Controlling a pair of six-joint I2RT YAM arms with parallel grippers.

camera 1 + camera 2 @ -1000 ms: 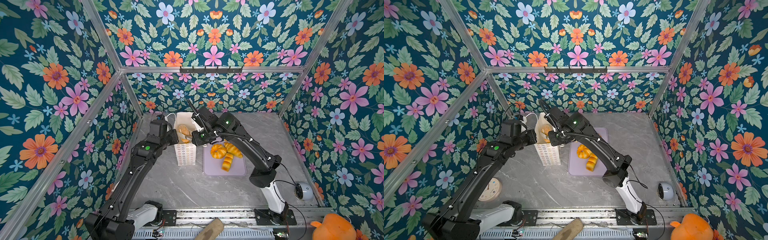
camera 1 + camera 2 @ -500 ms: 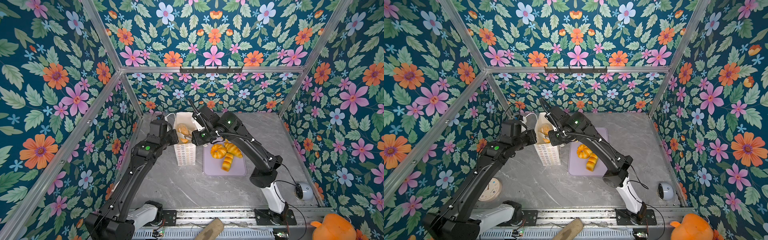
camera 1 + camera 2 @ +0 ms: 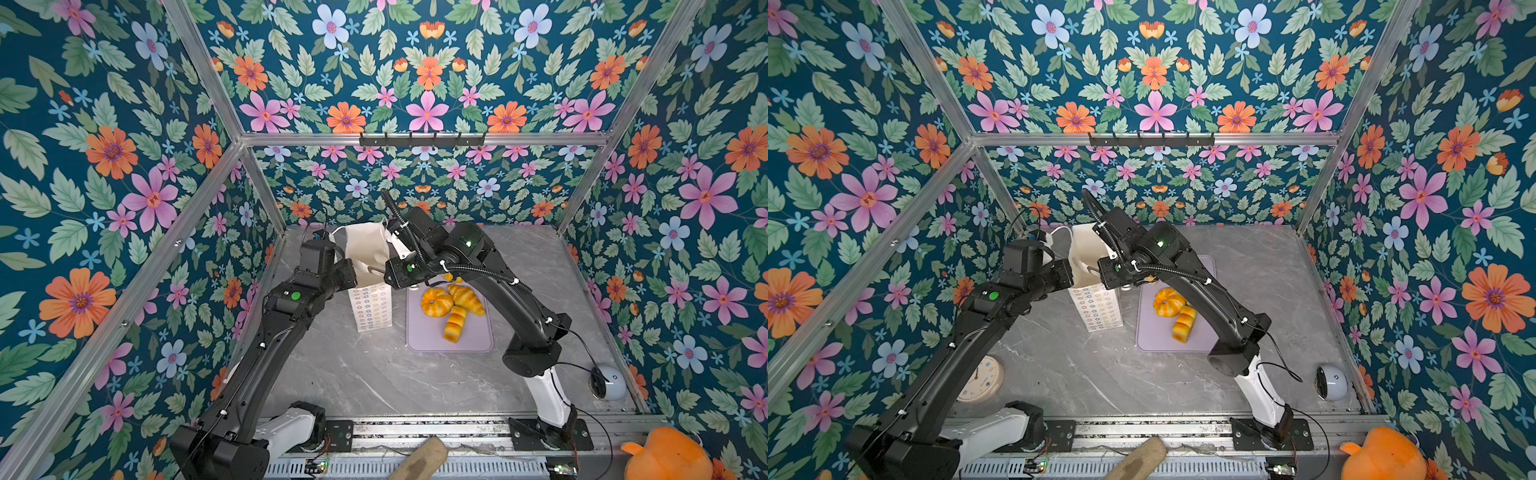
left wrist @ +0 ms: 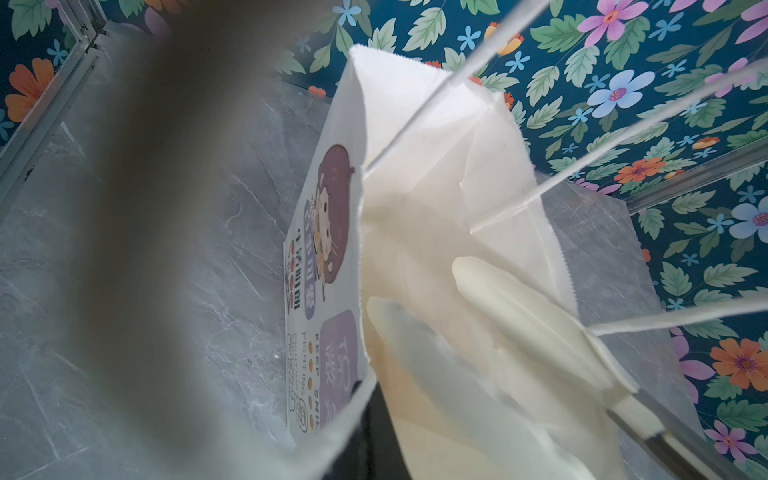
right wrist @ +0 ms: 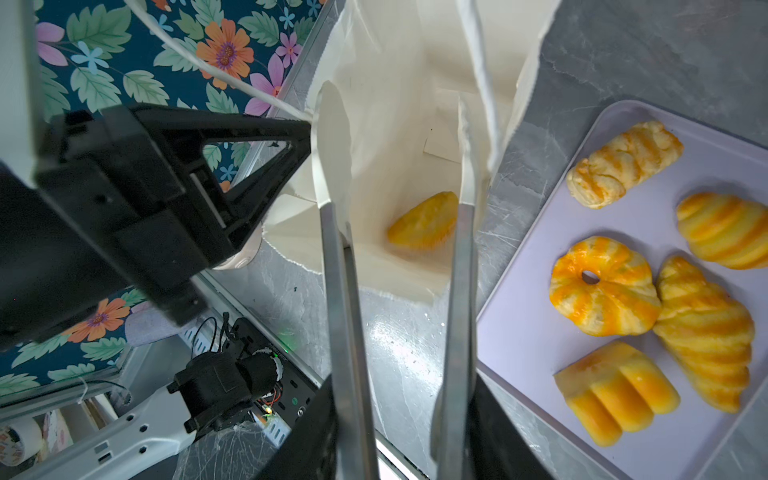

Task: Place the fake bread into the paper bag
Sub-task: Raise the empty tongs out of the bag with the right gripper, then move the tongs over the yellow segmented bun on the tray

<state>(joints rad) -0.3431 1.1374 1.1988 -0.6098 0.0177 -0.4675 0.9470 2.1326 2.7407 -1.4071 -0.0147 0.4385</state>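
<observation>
One glossy golden-orange toy pastry [image 5: 424, 226] is found inside the tall white paper bag [image 5: 374, 137], its rim pinched by the left gripper [image 5: 305, 124]. The right gripper [image 5: 397, 112] holds a pair of tongs, spread and empty, above the mouth; another pastry [image 5: 604, 286] from the lilac tray [image 5: 532, 345] is judged due next.

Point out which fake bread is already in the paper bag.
The smooth oval roll, lying inside the paper bag; the rest sit out on the lavender tray.
</observation>
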